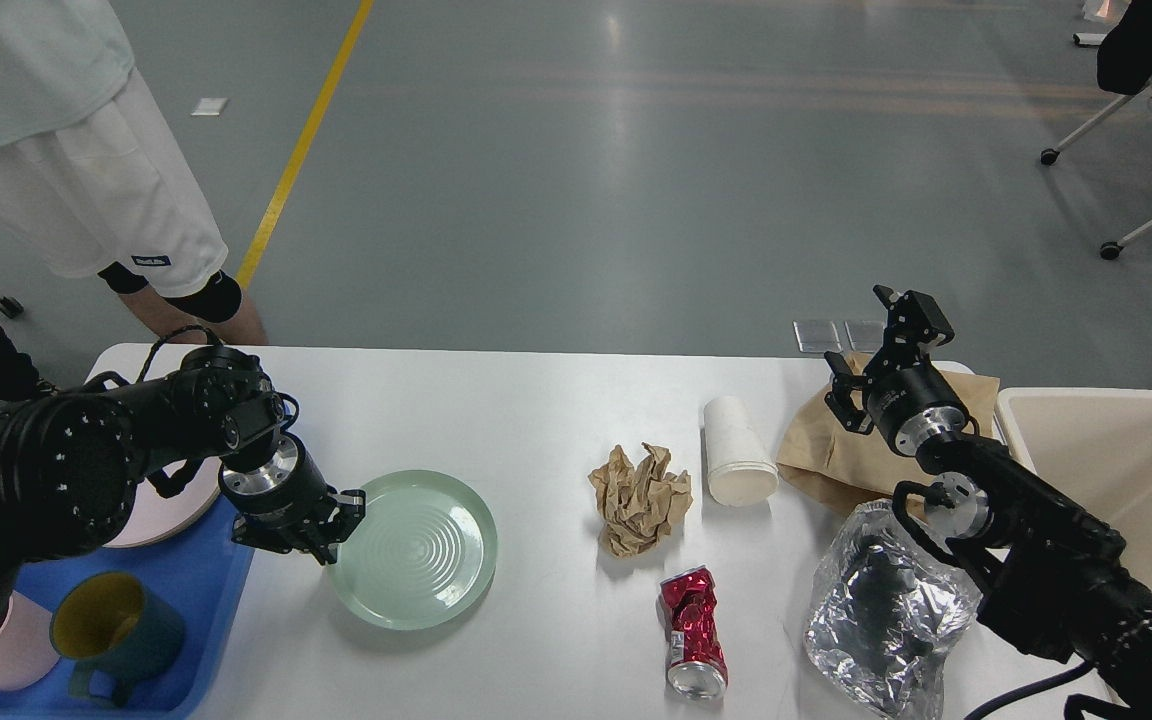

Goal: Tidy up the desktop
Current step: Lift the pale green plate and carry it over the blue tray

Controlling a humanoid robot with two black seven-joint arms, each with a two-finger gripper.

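Left gripper (pixel 341 528) clamped on near-left rim of green plate (pixel 414 549); plate lifted, tilted above white desktop (pixel 516 400), beside blue tray (pixel 198 588). Keep plate level, carry leftward, clear tray wall before lowering. Right gripper (pixel 861 372) idle over brown bag (pixel 826 450); finger state unclear.

Two black arms of thick cylindrical links; left arm (pixel 66 470) studded with small pale screw heads; a silver metal collar sat behind each black two-finger gripper, left gripper (pixel 331 530) and right gripper (pixel 871 350); thin black cables looped beside both wrists.
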